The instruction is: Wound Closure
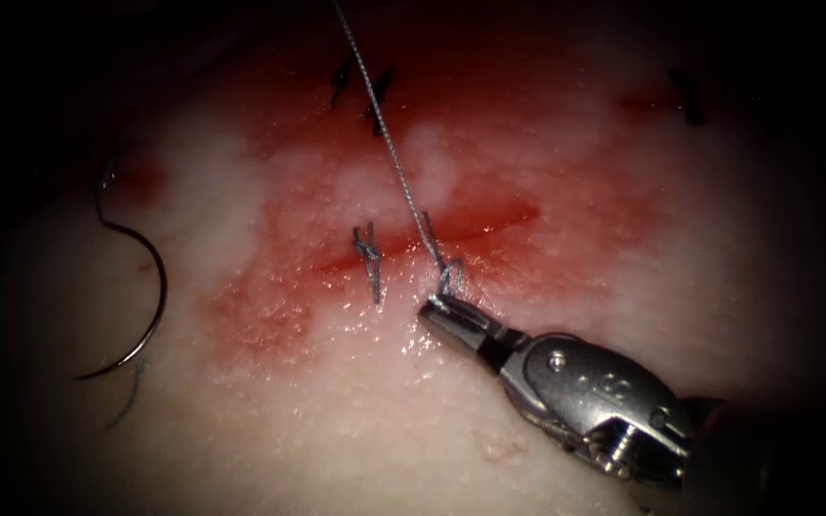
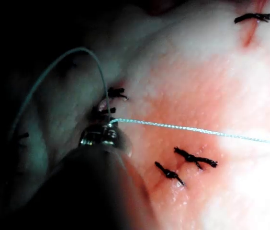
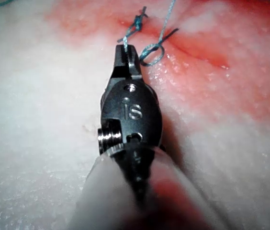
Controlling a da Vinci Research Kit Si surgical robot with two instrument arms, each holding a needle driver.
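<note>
The tissue [image 1: 356, 420] has a red cut [image 1: 489, 222] running across it. My right tool [image 1: 435, 307] comes in from the lower right, jaws shut on the short thread end beside a small loop [image 1: 449, 277] at the cut. The same loop [image 3: 151, 54] lies by the right tool's tip [image 3: 125, 50]. A taut thread [image 1: 384, 134] rises from the loop toward the top edge. My left tool [image 2: 107, 130] is shut on this thread [image 2: 197, 130]. The curved needle [image 1: 150, 287] lies free on the tissue, far left of the cut, held by neither tool.
A tied stitch [image 1: 368, 256] with cut ends sits just left of the loop. Older dark stitches [image 1: 375, 94] lie farther back, one [image 1: 690, 96] at the far right. Red fluid [image 1: 270, 315] stains the tissue around the cut. A pale arc of thread [image 2: 77, 50] curves above the left tool.
</note>
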